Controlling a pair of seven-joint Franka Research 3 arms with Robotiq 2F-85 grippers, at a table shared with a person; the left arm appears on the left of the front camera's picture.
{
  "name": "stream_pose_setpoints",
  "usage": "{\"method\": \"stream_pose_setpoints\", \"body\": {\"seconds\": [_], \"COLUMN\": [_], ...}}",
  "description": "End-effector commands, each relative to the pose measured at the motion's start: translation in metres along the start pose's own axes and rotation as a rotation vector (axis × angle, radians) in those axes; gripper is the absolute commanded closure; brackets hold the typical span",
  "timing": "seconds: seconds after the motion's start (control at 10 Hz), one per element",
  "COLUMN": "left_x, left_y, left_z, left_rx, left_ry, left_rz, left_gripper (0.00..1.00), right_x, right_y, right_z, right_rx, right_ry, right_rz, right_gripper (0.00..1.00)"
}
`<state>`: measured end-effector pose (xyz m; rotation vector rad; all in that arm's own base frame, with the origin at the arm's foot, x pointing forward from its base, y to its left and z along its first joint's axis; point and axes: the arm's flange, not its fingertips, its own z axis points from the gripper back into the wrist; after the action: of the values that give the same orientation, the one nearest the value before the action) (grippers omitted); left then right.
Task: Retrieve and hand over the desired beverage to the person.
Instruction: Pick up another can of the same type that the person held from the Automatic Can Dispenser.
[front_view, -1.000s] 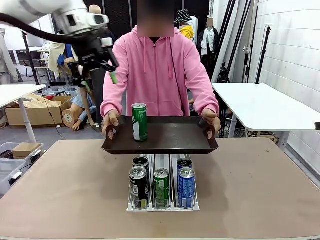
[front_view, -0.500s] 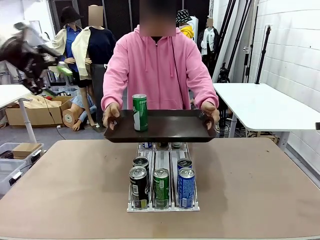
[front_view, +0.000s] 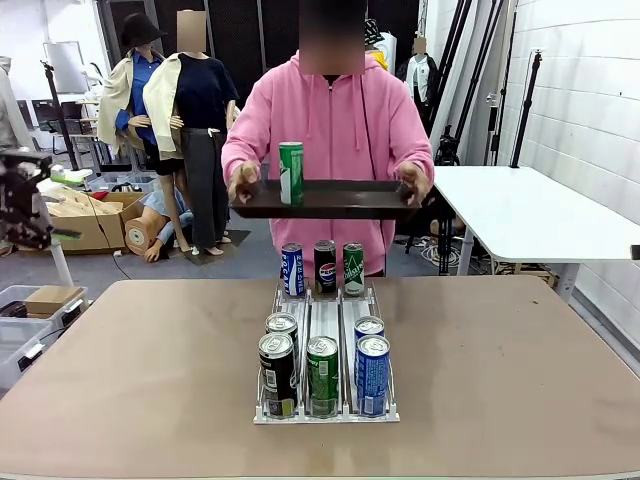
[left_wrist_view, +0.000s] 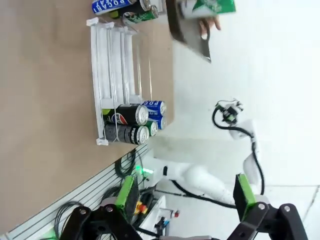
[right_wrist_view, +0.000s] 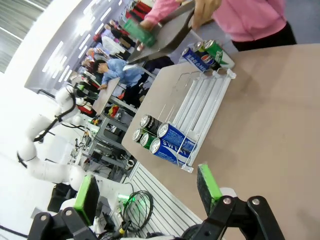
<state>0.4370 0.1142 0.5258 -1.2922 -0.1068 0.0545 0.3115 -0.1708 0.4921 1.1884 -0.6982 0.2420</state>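
While the person (front_view: 325, 110) holds a tray (front_view: 340, 200) bearing a green can (front_view: 291, 173) at twelve o'clock, the left end effector (left_wrist_view: 185, 192) and right end effector (right_wrist_view: 146, 190) hang spread, empty (handover apparently complete).

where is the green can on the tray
Front view: the green metal can stands upright left of centre on the dark tray held by the person in the pink hooded sweatshirt.

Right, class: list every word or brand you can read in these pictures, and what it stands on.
"POCARI": far blue can, left wrist view.
"SWE", rest out of sight: near blue can, right wrist view.
Green can on the tray, and the other cans: print too small or blurred.
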Motion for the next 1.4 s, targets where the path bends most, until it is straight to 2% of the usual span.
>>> {"method": "stream_pose_setpoints", "body": {"seconds": [0.0, 0.1, 0.5, 1.0, 1.2, 1.3], "left_x": [0.0, 0.002, 0.021, 0.025, 0.025, 0.023], "left_y": [0.029, 0.039, 0.079, 0.095, 0.089, 0.092], "left_z": [0.009, 0.01, 0.011, 0.024, 0.02, 0.017], "left_rx": [-0.115, -0.157, -0.168, -0.148, -0.16, -0.154], "left_ry": [-0.015, -0.006, 0.097, 0.162, 0.22, 0.149], "left_rz": [-0.026, -0.031, 0.028, 0.029, 0.01, 0.055], "left_gripper": [0.0, 0.0, 0.0, 0.0, 0.0, 0.0], "right_x": [0.0, 0.0, 0.0, 0.0, 0.0, 0.0], "right_y": [0.0, 0.0, 0.0, 0.0, 0.0, 0.0], "right_z": [0.0, 0.0, 0.0, 0.0, 0.0, 0.0], "right_rx": [0.01, 0.01, 0.01, 0.01, 0.01, 0.01], "right_ry": [-0.002, -0.002, -0.002, -0.002, -0.002, -0.002], "right_rz": [0.014, 0.014, 0.014, 0.014, 0.014, 0.014], "right_gripper": [0.0, 0.0, 0.0, 0.0, 0.0, 0.0]}}
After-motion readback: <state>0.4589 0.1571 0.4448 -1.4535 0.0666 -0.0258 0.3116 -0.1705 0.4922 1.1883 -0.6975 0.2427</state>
